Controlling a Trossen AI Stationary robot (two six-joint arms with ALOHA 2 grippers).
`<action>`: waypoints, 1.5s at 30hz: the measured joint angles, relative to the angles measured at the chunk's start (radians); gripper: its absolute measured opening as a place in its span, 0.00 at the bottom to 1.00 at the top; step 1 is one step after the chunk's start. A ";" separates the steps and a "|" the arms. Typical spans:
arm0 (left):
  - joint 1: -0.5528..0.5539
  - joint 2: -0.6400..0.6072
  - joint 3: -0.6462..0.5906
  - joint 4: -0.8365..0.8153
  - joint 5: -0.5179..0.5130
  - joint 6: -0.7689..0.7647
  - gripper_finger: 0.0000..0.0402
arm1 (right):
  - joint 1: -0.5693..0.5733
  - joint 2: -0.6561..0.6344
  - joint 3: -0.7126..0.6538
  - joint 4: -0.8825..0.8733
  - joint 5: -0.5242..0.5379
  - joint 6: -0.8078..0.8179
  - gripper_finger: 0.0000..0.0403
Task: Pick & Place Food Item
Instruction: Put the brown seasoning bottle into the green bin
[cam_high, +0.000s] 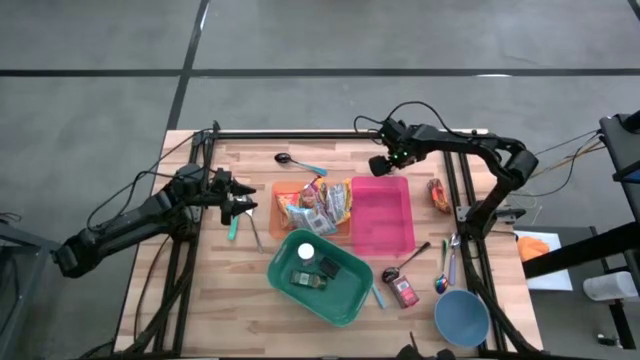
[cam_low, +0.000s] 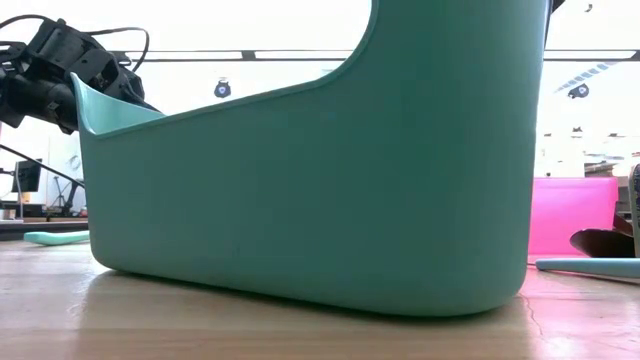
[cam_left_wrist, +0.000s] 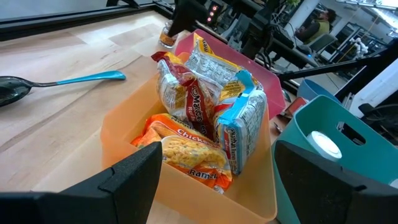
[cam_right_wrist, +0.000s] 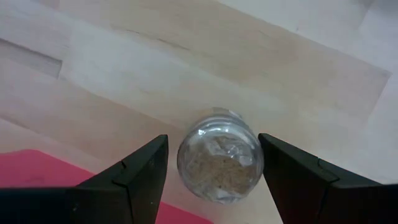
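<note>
The wooden table (cam_high: 240, 290) is carrying a clutter of bins. The green bin (cam_high: 345, 300) is sitting toward the near middle, tilted, with small items in it. Beyond it on the right the pink bin (cam_high: 381, 235) is lying lengthwise, and just left of that the orange bin (cam_left_wrist: 186, 186) is holding a heap of ramen noodle packets (cam_left_wrist: 205, 118). The left gripper (cam_high: 243, 205) is hovering left of the orange bin, its fingers spread wide and holding nothing. The right gripper (cam_right_wrist: 211, 168) is hanging over the far end of the pink bin, fingers parted on either side of a small clear jar (cam_right_wrist: 219, 163) of brownish grains; I cannot tell if they are touching it. A blue bowl (cam_high: 462, 317) is sitting at the near right corner.
</note>
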 joint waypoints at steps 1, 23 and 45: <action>0.000 0.000 0.000 0.000 0.000 0.000 0.78 | 0.000 0.000 0.000 0.001 0.001 0.000 0.60; 0.000 0.000 0.000 0.000 0.000 0.000 0.78 | -0.010 0.000 0.000 -0.008 -0.003 -0.009 0.43; 0.000 0.000 0.000 0.000 0.000 0.000 0.78 | -0.010 0.000 0.001 -0.012 -0.007 -0.015 0.45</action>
